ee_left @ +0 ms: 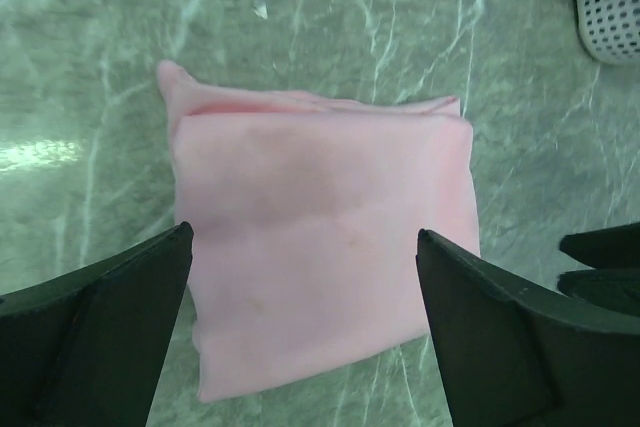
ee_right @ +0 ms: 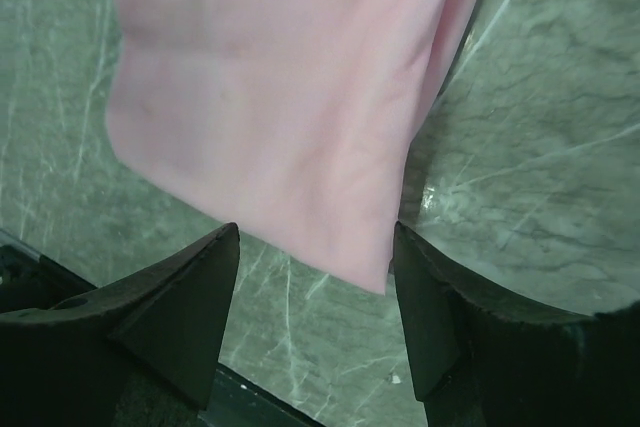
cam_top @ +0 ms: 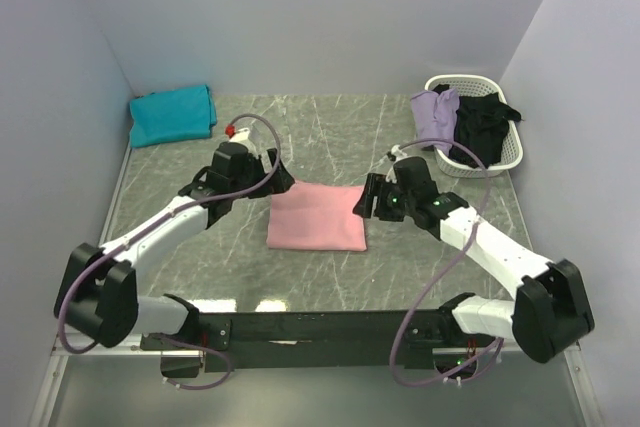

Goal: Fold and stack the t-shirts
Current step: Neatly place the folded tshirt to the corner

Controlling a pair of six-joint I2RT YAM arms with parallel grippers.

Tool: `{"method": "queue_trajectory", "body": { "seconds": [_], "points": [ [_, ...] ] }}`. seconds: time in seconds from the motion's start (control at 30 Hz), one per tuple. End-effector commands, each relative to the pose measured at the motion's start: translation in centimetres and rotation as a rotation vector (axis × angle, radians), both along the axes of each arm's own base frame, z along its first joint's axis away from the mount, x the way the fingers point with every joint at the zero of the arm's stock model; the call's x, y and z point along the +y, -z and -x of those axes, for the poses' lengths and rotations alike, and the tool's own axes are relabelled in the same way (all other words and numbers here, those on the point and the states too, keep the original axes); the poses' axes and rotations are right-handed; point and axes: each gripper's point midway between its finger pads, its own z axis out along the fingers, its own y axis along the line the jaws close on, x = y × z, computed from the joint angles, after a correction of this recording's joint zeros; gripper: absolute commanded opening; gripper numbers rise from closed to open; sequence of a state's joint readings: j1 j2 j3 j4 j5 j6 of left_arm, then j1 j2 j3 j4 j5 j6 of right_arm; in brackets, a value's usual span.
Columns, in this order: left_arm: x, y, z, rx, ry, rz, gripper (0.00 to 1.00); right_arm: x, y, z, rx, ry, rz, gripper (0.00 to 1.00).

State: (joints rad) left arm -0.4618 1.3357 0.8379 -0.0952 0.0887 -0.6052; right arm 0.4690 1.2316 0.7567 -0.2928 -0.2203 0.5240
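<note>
A: What lies farthest left?
B: A teal t-shirt (cam_top: 172, 115), soft knit folded into a thick rectangle. It lies in the far left corner of the table (cam_top: 330, 132), a smooth green top with pale marble veins.

A: And the left gripper?
B: The left gripper (cam_top: 280, 181) hovers at the left edge of the pink t-shirt (cam_top: 316, 216). Its two black, wedge-shaped fingers (ee_left: 110, 317) are spread wide and pinch nothing; only the cloth shows below the gap.

A: How does that shirt look?
B: It lies in the middle of the table, between the two arms, folded into a near-square pad. The cloth is matte and smooth with faint creases. Stacked layers show along one side, and one corner bulges out, rounded.

A: The right gripper?
B: The right gripper (cam_top: 363, 202) sits at the shirt's right edge. Its jaws stand apart and grip nothing. Its wrist view shows a corner of the pink cloth beneath the gap.

A: Further right?
B: A white plastic basket (cam_top: 510, 152), oval with a lattice wall, stands in the far right corner. A lavender t-shirt (cam_top: 435, 112) droops crumpled over its left rim. A black t-shirt (cam_top: 482, 125) lies rumpled inside.
</note>
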Motion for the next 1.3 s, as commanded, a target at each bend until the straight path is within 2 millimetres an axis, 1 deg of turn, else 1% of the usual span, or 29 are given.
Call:
{"method": "queue_trajectory", "body": {
  "seconds": [0.0,0.03,0.07,0.1,0.13,0.2,0.23,0.3,0.37,0.43,0.47,0.5,0.53,0.57,0.6,0.7,0.87,0.93,0.97,1.0,1.07,1.1,1.17,1.27],
  "points": [
    [2.1,0.4,1.1,0.019,-0.058,-0.078,0.99,-1.3,-3.6,-1.1,-0.124,0.048,0.037,0.7],
    [2.2,0.7,1.5,0.03,-0.059,-0.078,0.99,-1.4,-4.1,-1.1,-0.14,0.053,0.035,0.7],
    [2.9,1.2,1.6,0.04,-0.092,-0.098,1.0,-1.7,-4.2,-1.0,-0.142,0.06,0.044,0.7],
    [3.2,1.3,2.0,0.054,-0.113,-0.088,1.0,-1.9,-4.6,-1.2,-0.152,0.068,0.051,0.7],
    [3.7,2.3,2.7,0.078,-0.126,-0.104,0.99,-2.4,-5.0,-1.4,-0.169,0.091,0.068,0.7],
    [4.8,2.9,3.3,0.097,-0.173,-0.119,0.99,-2.9,-5.6,-1.5,-0.187,0.105,0.085,0.7],
    [5.5,3.2,3.6,0.103,-0.199,-0.144,0.99,-3.3,-5.7,-1.7,-0.196,0.121,0.107,0.71],
    [6.3,2.9,3.7,0.098,-0.239,-0.154,0.99,-4.0,-6.0,-2.1,-0.208,0.148,0.137,0.71],
    [6.7,3.0,3.9,0.096,-0.25,-0.167,0.99,-4.3,-6.0,-2.2,-0.213,0.156,0.155,0.71],
    [6.8,3.8,3.8,0.117,-0.248,-0.186,1.0,-4.3,-5.6,-2.3,-0.204,0.151,0.168,0.71],
    [6.4,4.0,3.6,0.12,-0.24,-0.182,0.99,-4.2,-5.4,-2.3,-0.201,0.143,0.167,0.71],
    [6.2,4.9,3.7,0.142,-0.225,-0.19,0.99,-4.1,-5.0,-2.3,-0.191,0.137,0.168,0.71],
    [6.0,5.3,3.5,0.146,-0.22,-0.185,0.99,-4.0,-4.8,-2.3,-0.188,0.132,0.168,0.71],
    [5.1,5.3,3.2,0.138,-0.193,-0.151,0.99,-3.9,-4.6,-2.3,-0.186,0.126,0.164,0.71],
    [4.8,6.1,3.3,0.151,-0.179,-0.147,0.99,-3.8,-4.2,-2.3,-0.179,0.119,0.168,0.71],
    [3.8,7.2,3.2,0.164,-0.144,-0.112,0.99,-3.6,-3.5,-2.4,-0.16,0.107,0.177,0.71],
    [2.1,7.6,3.3,0.152,-0.069,-0.047,0.99,-3.2,-2.4,-2.6,-0.134,0.088,0.183,0.71],
    [1.4,8.1,3.8,0.168,-0.028,-0.031,0.99,-3.2,-1.7,-2.7,-0.118,0.088,0.192,0.71],
    [1.0,7.9,3.5,0.152,-0.014,-0.014,0.99,-3.1,-1.6,-2.8,-0.115,0.087,0.191,0.71],
    [0.9,8.4,3.8,0.165,-0.003,-0.014,0.99,-2.7,-1.3,-2.6,-0.101,0.071,0.18,0.71],
    [0.4,8.7,3.9,0.169,0.015,0.006,0.99,-2.6,-1.1,-2.6,-0.09,0.067,0.18,0.71],
    [0.4,9.4,4.1,0.187,0.021,0.005,0.99,-2.6,-0.9,-2.7,-0.085,0.066,0.183,0.71],
    [0.0,10.2,4.3,0.21,0.04,0.013,0.99,-2.6,-0.9,-2.6,-0.085,0.065,0.185,0.71],
    [-0.5,10.9,4.6,0.232,0.062,0.027,0.99,-2.6,-0.7,-2.5,-0.083,0.065,0.179,0.71]
  ]
}}
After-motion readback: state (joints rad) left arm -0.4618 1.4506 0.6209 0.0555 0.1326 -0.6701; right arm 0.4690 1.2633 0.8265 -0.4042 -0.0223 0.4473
